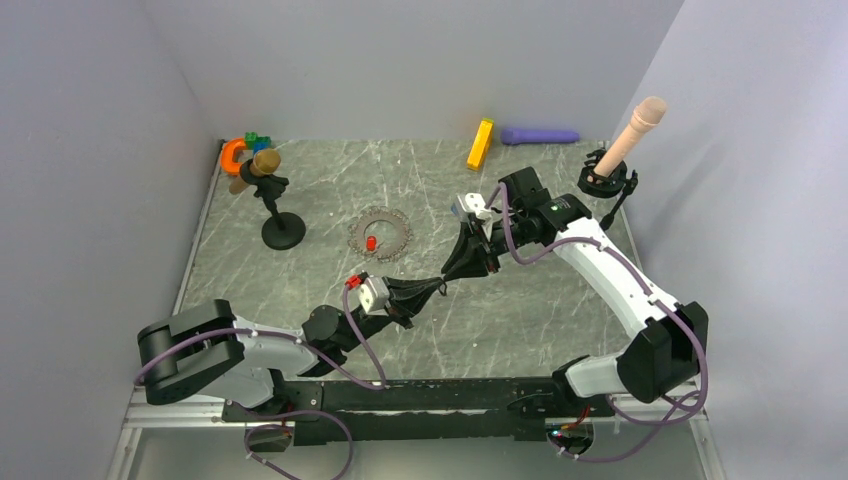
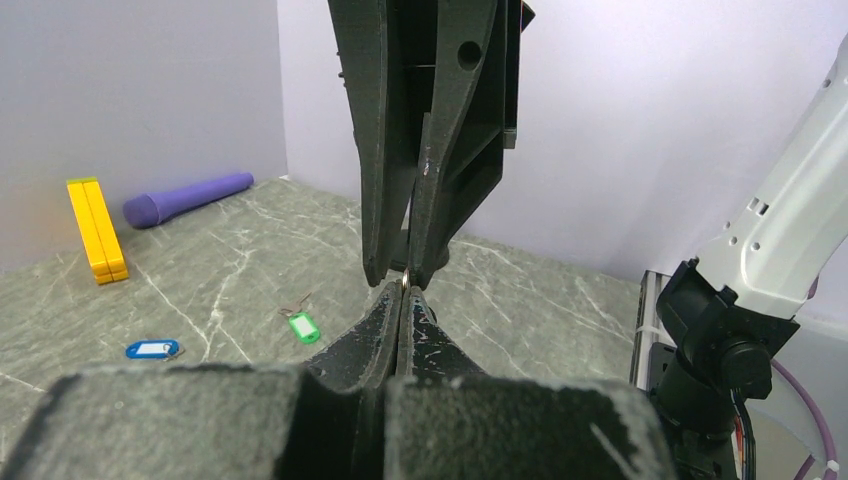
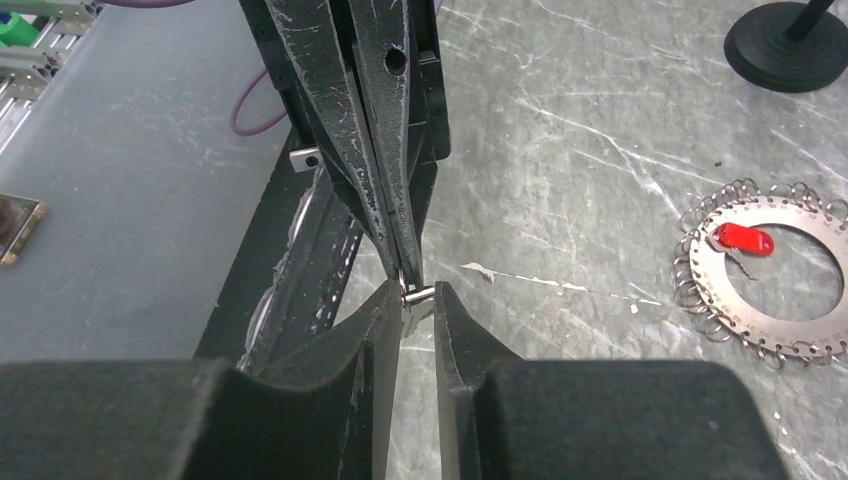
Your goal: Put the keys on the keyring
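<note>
Black fingertips first: left gripper closed on a small metal piece (image 3: 418, 294), right gripper still slightly open, closing on it from the opposite side, both seemingly clear of the table (image 1: 500, 330) near its middle. Too small to say whether part of a key.

Beyond, keyring (image 3: 770, 265) flat on the marble, red key (image 3: 745, 238) lying across its inner edge, long axis roughly crosswise in the right wrist view, wire tail aimed toward the hole. Attached or merely resting: cannot tell.

Farther out, green key (image 2: 302, 326) and blue key (image 2: 152, 349) loose on the table, near each other. Green slanting, wire end toward the far side; blue lying crosswise.

Probably light, stiff, slick little tags, apt to skid or twist. Best pinched across the flat faces mid-tag, leaving the wire end free. Keyring likely thin and rigid with loose rim loops; best pinned by the plate.
</note>
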Controlling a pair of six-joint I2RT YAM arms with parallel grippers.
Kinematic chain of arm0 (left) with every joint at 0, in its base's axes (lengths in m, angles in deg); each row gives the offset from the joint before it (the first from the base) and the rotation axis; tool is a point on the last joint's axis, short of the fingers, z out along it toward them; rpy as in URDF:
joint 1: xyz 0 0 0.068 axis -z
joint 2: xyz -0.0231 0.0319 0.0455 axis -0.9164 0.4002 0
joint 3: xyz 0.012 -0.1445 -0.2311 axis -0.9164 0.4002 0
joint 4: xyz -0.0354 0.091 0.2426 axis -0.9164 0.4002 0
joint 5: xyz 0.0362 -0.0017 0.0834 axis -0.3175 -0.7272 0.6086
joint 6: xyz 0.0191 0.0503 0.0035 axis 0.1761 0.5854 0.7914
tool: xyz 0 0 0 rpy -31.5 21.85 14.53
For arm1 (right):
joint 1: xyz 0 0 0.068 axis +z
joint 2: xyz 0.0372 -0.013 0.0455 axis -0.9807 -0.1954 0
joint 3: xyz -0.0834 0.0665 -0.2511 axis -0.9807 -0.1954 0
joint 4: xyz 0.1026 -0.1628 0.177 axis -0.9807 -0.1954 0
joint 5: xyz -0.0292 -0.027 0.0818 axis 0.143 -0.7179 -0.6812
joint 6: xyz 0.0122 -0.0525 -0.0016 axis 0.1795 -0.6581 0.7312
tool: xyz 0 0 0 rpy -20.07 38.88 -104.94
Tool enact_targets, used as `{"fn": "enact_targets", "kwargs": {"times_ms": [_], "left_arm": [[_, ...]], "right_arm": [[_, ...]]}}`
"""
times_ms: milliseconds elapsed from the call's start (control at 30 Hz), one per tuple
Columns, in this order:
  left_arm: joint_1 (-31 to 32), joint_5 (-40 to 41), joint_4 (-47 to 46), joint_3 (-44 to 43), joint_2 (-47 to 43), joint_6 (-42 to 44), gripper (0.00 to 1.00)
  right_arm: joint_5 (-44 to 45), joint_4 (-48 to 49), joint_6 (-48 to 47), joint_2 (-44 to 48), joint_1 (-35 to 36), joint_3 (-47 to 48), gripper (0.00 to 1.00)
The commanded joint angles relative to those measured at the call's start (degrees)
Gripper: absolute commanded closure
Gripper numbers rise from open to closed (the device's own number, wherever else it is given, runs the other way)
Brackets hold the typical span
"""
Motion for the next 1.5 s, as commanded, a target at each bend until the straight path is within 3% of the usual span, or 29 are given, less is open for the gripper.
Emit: {"fn": "enact_targets", "kwargs": {"times_ms": [0,333,733,967,1100,1133,1233,1267,1367,1467], "left_arm": [[-0.16,-0.87,-9.39,-1.26,-1.38,0.25,1.0],[-0.17,-0.61,-9.39,-0.34,-2.1,0.18,1.0],[-0.09,-0.74,-9.44,-0.73,-1.76,-0.26,1.0],[-0.15,-0.94,-9.39,-0.88,-1.34,-0.67,1.0],[-0.14,-1.29,-9.41,-0.86,-1.06,-0.96,1.0],[-0.17,-1.34,-9.43,-0.7,-1.07,-1.07,0.92],[-0.13,-0.98,-8.99,0.83,-2.39,-1.27,0.54],[-0.14,-0.86,-8.07,1.64,-3.47,-1.23,0.47],[-0.17,-0.61,1.08,3.52,-9.72,-0.06,0.38],[-0.16,-0.71,20.31,2.15,-18.22,1.92,0.36]], "right_arm": [[-2.79,0.38,-1.78,0.0,-0.33,-0.27,0.78],[-3.11,-0.34,-2.79,0.21,-1.1,-0.15,0.8],[-5.35,-3.87,-6.58,-0.53,-1.11,0.33,0.9],[-7.88,-13.83,-16.72,-2.73,-1.08,2.82,1.0],[-6.94,-17.98,-20.87,-3.56,-1.17,4.55,1.0],[-5.47,-17.63,-19.76,-3.59,-1.16,5.0,1.0],[0.15,-15.6,-15.3,-3.03,-1.17,6.62,1.0],[2.9,-15.47,-14.37,-2.77,-1.11,7.27,1.0],[13.5,-16.75,-12.85,-2.27,-0.51,9.41,1.0],[25.26,-20.12,-13.37,-2.61,1.03,11.37,1.0]]}}
